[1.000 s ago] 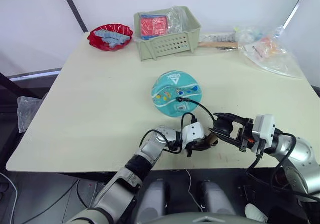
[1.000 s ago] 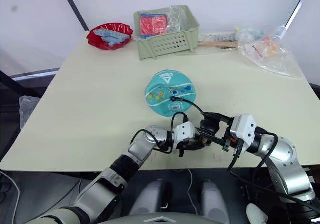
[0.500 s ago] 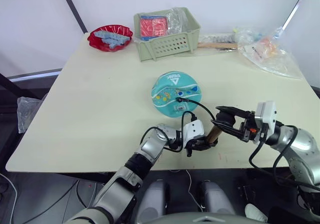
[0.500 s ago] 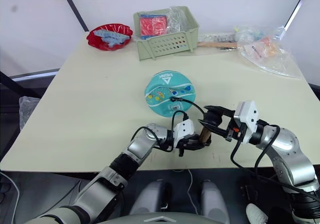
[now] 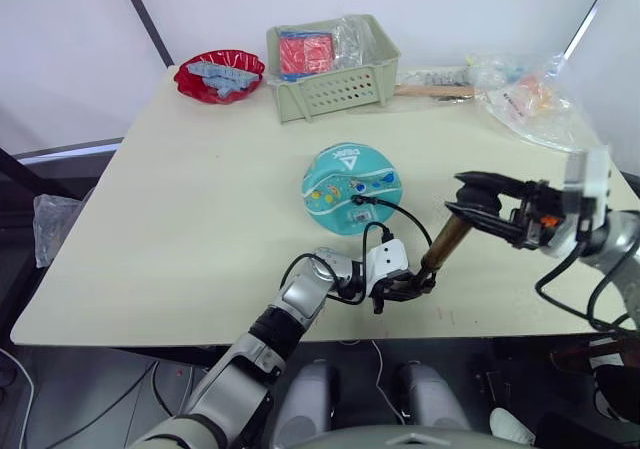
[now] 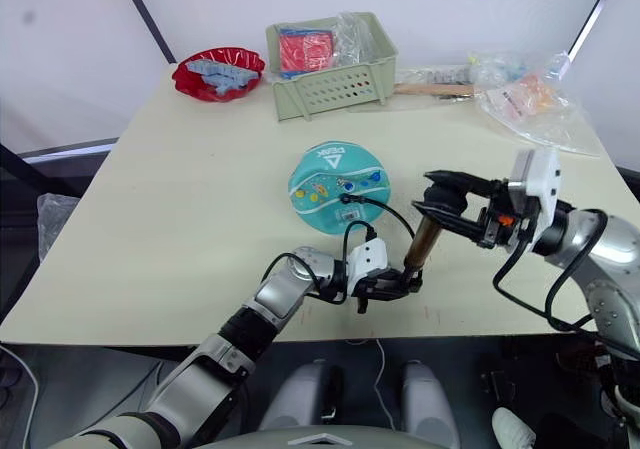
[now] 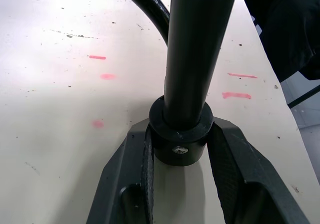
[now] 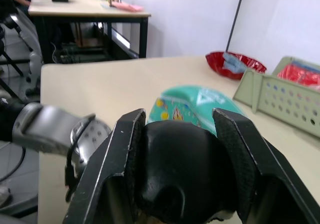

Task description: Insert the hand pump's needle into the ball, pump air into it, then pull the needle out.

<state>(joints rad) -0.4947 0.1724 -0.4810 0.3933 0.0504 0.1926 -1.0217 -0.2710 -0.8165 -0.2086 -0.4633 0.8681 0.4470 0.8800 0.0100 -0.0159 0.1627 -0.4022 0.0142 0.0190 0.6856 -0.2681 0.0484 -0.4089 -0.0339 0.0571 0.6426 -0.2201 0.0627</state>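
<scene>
hand pump (image 5: 444, 245) — between both grippers

Cream table (image 5: 200, 199) with its load

A teal ball (image 5: 352, 187) sits mid-table; along the far edge lie a red bowl (image 5: 220, 74), a pale green perforated basket (image 5: 335, 69), a wooden-handled tool (image 5: 435, 90) and crumpled clear plastic bags (image 5: 535, 104) (contents unclear).

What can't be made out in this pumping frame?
- The needle: too small in the eye views; whether it sits in the ball is unclear at the hose end.
- The hand pump handle: covered by the right gripper.
- Pump foot: partly hidden between the left gripper fingers.
</scene>
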